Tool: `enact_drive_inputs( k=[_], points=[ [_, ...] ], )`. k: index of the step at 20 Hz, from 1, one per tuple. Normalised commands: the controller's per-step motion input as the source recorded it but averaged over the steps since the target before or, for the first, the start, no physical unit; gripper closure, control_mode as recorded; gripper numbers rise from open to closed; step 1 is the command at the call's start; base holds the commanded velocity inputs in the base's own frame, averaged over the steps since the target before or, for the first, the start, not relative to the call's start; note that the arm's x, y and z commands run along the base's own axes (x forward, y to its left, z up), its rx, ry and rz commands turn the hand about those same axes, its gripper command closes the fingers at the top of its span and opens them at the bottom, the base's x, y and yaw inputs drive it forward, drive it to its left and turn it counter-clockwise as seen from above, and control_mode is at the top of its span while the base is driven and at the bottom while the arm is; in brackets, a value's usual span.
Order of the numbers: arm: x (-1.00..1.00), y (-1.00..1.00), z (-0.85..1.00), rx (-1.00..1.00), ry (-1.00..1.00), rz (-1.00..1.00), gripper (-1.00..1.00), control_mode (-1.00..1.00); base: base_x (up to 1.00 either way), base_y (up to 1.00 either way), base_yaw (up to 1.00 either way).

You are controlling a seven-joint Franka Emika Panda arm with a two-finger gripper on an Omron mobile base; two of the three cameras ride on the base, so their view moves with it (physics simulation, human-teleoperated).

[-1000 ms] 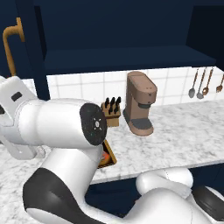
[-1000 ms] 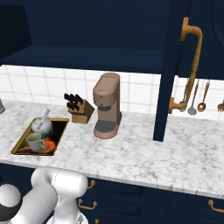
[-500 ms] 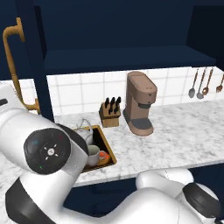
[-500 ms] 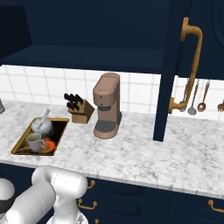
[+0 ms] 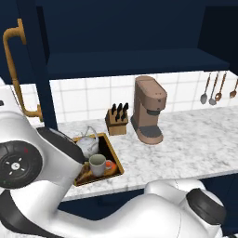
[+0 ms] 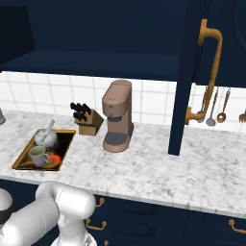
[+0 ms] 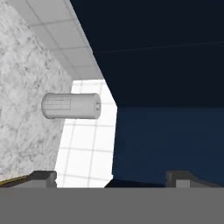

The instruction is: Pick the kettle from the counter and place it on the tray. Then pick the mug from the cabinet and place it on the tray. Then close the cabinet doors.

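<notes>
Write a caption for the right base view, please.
Kettle and mug sit on the tray beside the knife block and coffee machine; cabinet door open.

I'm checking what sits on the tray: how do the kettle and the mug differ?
The kettle is squat, rounded, silver-grey metal; the mug is a smaller, upright, open-topped off-white cup. The kettle has an arched wire handle on top, the mug a side handle. Both stand on the tray.

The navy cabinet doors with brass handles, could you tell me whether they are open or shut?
Open: both navy cabinet doors stand edge-on, baring the navy shelf.
</notes>
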Motion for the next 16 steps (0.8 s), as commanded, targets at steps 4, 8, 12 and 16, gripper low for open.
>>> enact_drive_inputs(
  k=[4, 8, 12, 16],
  points=[
    [0.36, -0.29, -0.06, 0.0, 0.0, -0.09, -1.0, -1.0, 0.0, 0.0, 0.0],
    [0.27, -0.34, 0.0, 0.0, 0.0, -0.02, -1.0, -1.0, 0.0, 0.0, 0.0],
    [0.21, -0.45, 0.0, 0.0, 0.0, -0.03, -1.0, -1.0, 0.0, 0.0, 0.0],
    [0.18, -0.68, 0.0, 0.0, 0.0, -0.11, -1.0, -1.0, 0.0, 0.0, 0.0]
  ],
)
